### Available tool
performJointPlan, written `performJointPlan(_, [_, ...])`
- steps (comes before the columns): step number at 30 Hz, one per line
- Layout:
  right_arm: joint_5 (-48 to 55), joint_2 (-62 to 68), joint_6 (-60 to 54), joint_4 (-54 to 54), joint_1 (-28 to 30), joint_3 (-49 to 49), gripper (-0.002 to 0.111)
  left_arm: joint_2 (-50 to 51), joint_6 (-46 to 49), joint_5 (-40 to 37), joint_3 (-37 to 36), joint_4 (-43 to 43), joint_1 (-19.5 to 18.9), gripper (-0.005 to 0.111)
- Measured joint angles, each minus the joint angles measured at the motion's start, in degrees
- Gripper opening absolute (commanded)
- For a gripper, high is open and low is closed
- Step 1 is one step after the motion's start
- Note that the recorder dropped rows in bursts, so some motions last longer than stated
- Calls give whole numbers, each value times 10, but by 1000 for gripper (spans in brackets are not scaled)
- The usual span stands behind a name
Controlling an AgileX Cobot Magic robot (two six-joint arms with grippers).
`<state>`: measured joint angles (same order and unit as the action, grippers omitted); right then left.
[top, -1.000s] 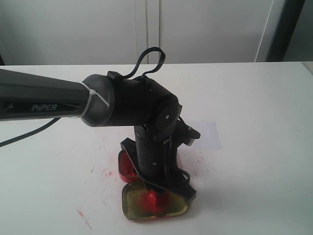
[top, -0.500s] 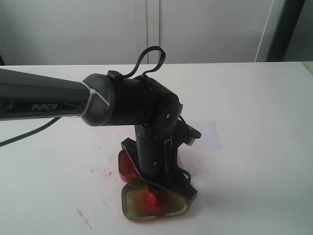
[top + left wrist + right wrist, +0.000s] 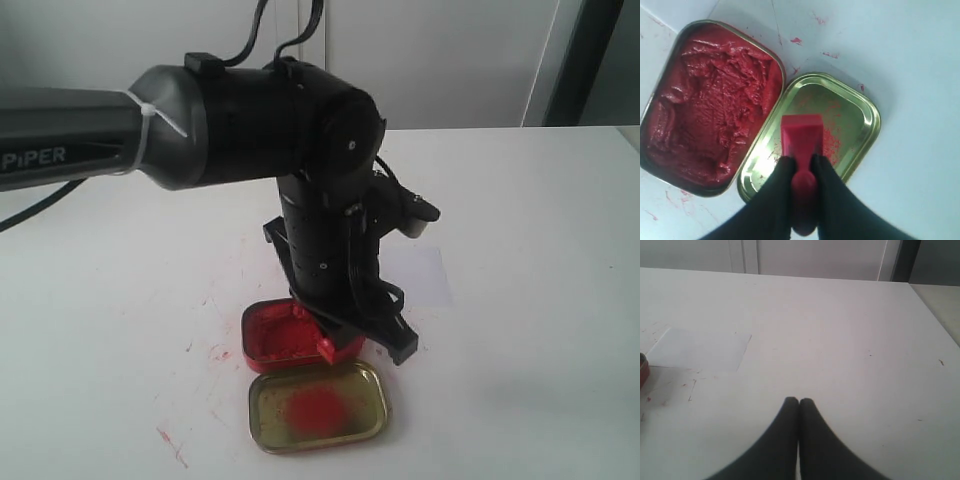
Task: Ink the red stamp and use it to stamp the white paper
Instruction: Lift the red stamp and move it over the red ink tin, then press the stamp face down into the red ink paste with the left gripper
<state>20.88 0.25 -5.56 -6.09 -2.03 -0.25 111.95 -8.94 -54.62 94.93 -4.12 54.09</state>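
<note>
My left gripper (image 3: 801, 160) is shut on the narrow handle of the red stamp (image 3: 801, 134), whose wider flat base points down. The stamp (image 3: 327, 347) hangs in the air well above the gold lid, beside the red tin of ink paste (image 3: 272, 334). The white paper (image 3: 428, 276) lies flat behind the tin, partly hidden by the left arm. In the right wrist view the paper (image 3: 700, 350) lies on the table ahead of my right gripper (image 3: 799, 400), which is shut on nothing.
The open tin (image 3: 710, 105) and its lid (image 3: 852, 107) with a red smear lie side by side, touching. Red ink specks mark the white table (image 3: 190, 400) around them. White cabinet doors stand behind the table.
The left arm has risen nearly straight up from the lid, carrying the red stamp. The lid's red smear now shows in full.
</note>
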Motion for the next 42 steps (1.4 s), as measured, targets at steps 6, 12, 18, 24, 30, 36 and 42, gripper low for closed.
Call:
performJointPlan(6, [0,0,0,0,0,0,0,0,29,-12,29,0,-20,0])
performJointPlan(12, [0,0,0,0,0,0,0,0,111,-22,33,1,-58,0])
performJointPlan(18, [0,0,0,0,0,0,0,0,210,-32,33,6,-93,0])
performJointPlan(24, [0,0,4,0,0,0,0,0,361,-32,33,54,-126,0])
performJointPlan(30, [0,0,14,0,0,0,0,56,396,-27,33,60,-126,0])
performJointPlan(36, [0,0,14,0,0,0,0,74,417,-4,33,60,-126,0])
performJointPlan(42, [0,0,14,0,0,0,0,74,441,18,33,60,-126,0])
